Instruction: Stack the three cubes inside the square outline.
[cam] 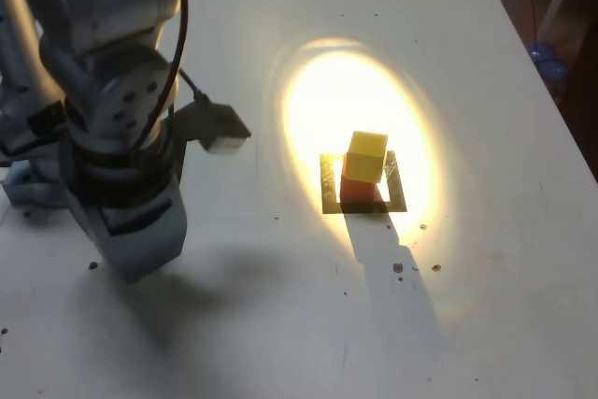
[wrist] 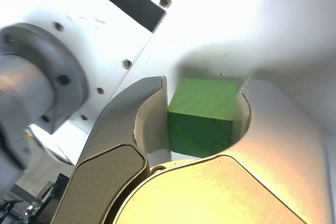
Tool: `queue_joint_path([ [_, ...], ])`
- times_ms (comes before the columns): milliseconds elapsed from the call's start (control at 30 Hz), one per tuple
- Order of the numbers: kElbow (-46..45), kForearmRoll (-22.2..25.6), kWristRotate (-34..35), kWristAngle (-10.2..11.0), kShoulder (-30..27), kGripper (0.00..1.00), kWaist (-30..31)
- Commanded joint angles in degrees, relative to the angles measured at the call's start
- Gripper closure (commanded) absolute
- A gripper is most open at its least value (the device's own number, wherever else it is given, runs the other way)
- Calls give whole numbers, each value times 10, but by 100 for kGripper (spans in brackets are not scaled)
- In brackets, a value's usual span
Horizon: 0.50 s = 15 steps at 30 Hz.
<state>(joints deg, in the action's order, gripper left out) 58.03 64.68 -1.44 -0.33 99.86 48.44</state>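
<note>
- The far-off exterior view shows the black square [cam: 328, 184] on the white table [cam: 505, 259], and the wrist view does not.
- The red cube [cam: 357, 191] sits inside the square, in the exterior view only.
- The yellow cube [cam: 366, 158] is on top of the red cube, over the inside of the square. It sits a bit crooked and pokes out toward the exterior view's right.
- The close-up wrist view shows the green cube [wrist: 202, 116], which the exterior view does not. The big gray gripper [wrist: 206, 82] has one finger on each side of it.
- The jaws are closed in on the green cube and hold it, one finger against each side. I can't tell if it touches the table.
- In the exterior view, the gripper is well apart from the square, over on the exterior view's left of it.
- A bright patch of light [cam: 327, 105] shines around the square. The two stacked cubes make a long shadow [cam: 397, 287] that goes from the square toward the bottom of the exterior view.
- The wrist view also shows a dark strip [wrist: 131, 1] and a metal plate with round holes [wrist: 79, 35]. I can't tell how far they are from the square.
</note>
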Motion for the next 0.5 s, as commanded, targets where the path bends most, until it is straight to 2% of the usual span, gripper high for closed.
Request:
queue_joint_path([
  [0,29,31,1,11,-7,74,-8],
  [233,146,124,-4,45,-7,74,-39],
  [467,248,163,-16,37,13,73,-115],
])
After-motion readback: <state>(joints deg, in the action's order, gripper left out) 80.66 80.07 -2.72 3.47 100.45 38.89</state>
